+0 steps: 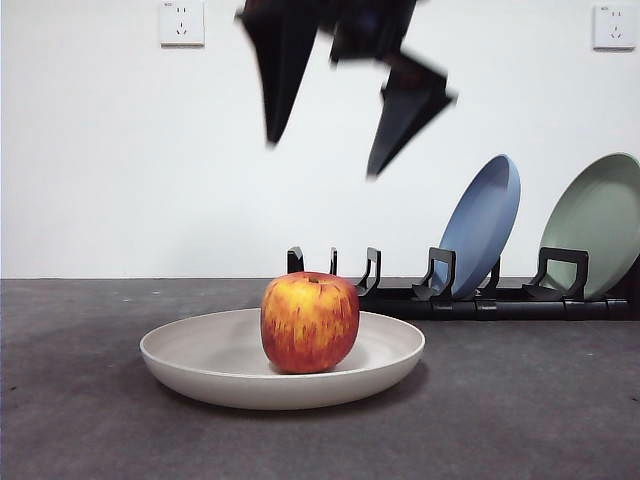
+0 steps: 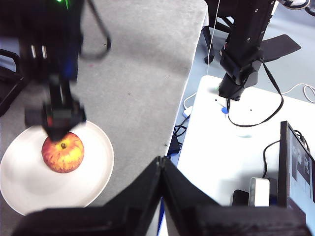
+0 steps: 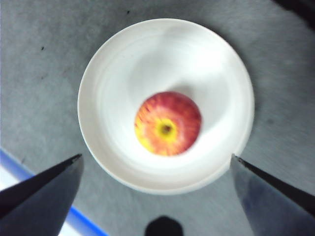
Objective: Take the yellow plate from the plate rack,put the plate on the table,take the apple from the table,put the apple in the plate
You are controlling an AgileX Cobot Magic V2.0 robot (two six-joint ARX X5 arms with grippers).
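While the apple sits in it: the yellow plate [image 1: 190, 365] lies flat on the table [image 1: 80, 430], nearest the camera.
Apple [image 1: 310, 322]: upright, stem up, resting in the plate.
Right gripper [image 1: 325, 155]: directly above the apple, jaws spread wide, empty.
Left gripper [image 2: 161, 169]: off beyond the table edge, jaws pressed together.
Plate rack [image 1: 470, 297]: farthest back, holding a blue plate [image 1: 485, 222] and a green plate [image 1: 600, 222].
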